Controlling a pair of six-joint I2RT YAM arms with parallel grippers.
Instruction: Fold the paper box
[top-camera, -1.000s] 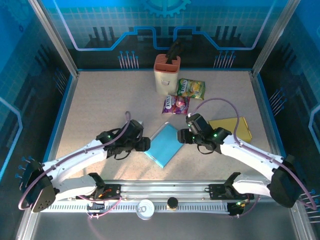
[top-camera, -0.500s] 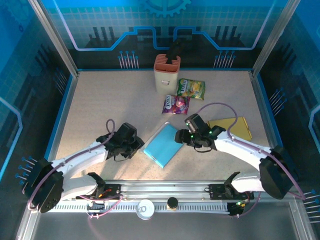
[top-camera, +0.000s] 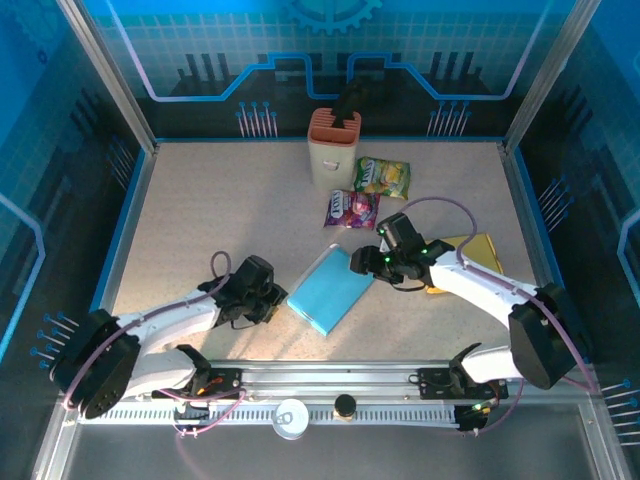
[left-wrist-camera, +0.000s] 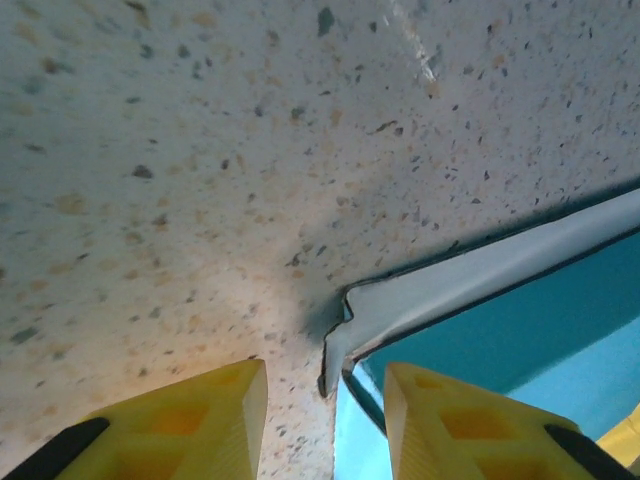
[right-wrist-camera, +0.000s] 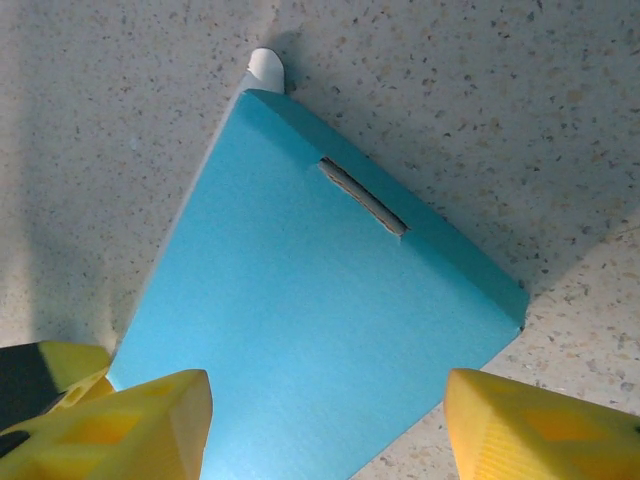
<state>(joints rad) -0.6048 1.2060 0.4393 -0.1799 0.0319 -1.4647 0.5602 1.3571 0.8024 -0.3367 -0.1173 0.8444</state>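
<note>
The paper box (top-camera: 328, 290) is a flat blue sheet-like carton lying on the speckled table. My left gripper (top-camera: 279, 298) sits low at its left edge. In the left wrist view the box's white corner flap (left-wrist-camera: 350, 340) pokes into the gap between my yellow fingers (left-wrist-camera: 210, 420), which stand apart and do not pinch it. My right gripper (top-camera: 363, 263) hovers at the box's far right corner. The right wrist view has the blue box (right-wrist-camera: 320, 280), with a slit near its far edge, spread under the right gripper (right-wrist-camera: 325, 425), whose jaws are wide apart and empty.
A beige holder (top-camera: 333, 148) stands at the back. Two snack bags (top-camera: 382, 177) (top-camera: 351, 209) lie just beyond the box. A flat yellow sheet (top-camera: 470, 258) lies under the right arm. A metal rail (top-camera: 330, 380) runs along the near edge.
My left arm has dropped lower and its jaws have narrowed around the box's left corner. My right gripper has shifted slightly toward the back, staying over the box's right corner.
</note>
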